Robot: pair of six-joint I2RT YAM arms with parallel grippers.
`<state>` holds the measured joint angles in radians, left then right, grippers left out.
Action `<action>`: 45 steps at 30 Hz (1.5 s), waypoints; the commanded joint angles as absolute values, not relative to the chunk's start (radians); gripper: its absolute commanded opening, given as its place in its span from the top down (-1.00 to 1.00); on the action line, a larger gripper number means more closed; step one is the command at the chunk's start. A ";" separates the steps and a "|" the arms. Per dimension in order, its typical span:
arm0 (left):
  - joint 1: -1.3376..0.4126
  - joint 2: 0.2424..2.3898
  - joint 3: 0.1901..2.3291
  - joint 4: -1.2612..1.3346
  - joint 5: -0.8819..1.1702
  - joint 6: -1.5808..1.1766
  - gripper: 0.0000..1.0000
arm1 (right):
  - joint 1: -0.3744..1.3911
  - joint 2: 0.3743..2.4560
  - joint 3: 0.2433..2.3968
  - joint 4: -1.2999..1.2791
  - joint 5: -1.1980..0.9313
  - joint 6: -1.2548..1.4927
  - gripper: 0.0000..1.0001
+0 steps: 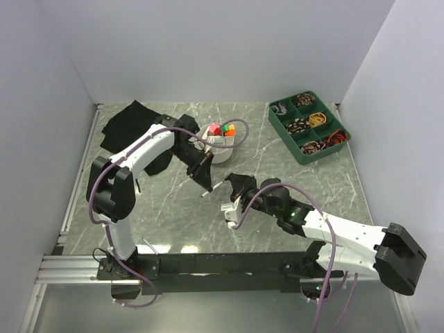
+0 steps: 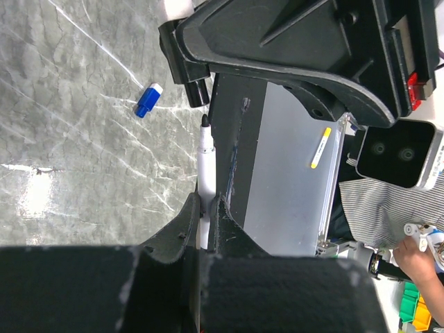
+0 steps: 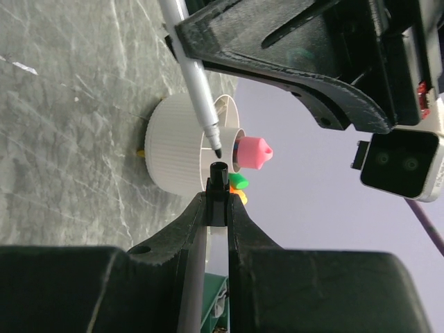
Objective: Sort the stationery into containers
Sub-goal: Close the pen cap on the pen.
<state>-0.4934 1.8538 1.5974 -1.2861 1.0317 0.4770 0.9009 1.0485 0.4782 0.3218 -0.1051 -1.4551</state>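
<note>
Your left tool [image 2: 206, 201] clamps a pen [image 2: 206, 156], right tool [image 3: 218, 202] a black cap [image 3: 218, 182] — bowl [image 3: 173, 156] part-filled, blue piece [image 2: 148, 100] loose on counter [image 2: 69, 152].

colours on the rig right now

i see the table [image 1: 173, 208] as grey-green marble with white veins. bowl [image 3: 177, 149] white, ribbed. also a pink cap [image 3: 253, 152], green highlighter [image 3: 239, 182], orange highlighter [image 3: 241, 198]. bag [image 1: 128, 125] plain black. pen [image 2: 206, 163] white, black tip. small cap [image 3: 218, 182] black. loose piece [image 2: 148, 100] blue with a white end. tray [image 1: 286, 139] dark green, its contents brown, orange and black. left arm [image 1: 149, 149] and right arm [image 1: 347, 236] white with black joints, cables [image 1: 91, 198] purple.
</note>
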 commanded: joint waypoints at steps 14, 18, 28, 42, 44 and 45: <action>-0.494 1.838 1.626 -1.284 1.058 0.480 0.98 | 0.914 1.042 0.552 0.311 -0.103 -1.431 1.00; -0.494 1.842 1.634 -1.282 1.057 0.480 0.98 | 0.914 1.049 0.554 0.311 -0.101 -1.433 1.00; -0.494 1.842 1.637 -1.276 1.052 0.474 0.98 | 0.914 1.055 0.560 0.279 -0.091 -1.431 1.00; -0.494 1.879 1.669 -1.287 1.069 0.483 0.98 | 0.914 1.065 0.566 0.285 -0.112 -1.437 1.00; -0.494 1.885 1.672 -1.284 1.071 0.480 0.98 | 0.914 1.065 0.568 0.282 -0.115 -1.440 1.00; -0.494 1.888 1.674 -1.284 1.071 0.483 0.98 | 0.916 1.066 0.568 0.284 -0.118 -1.442 1.00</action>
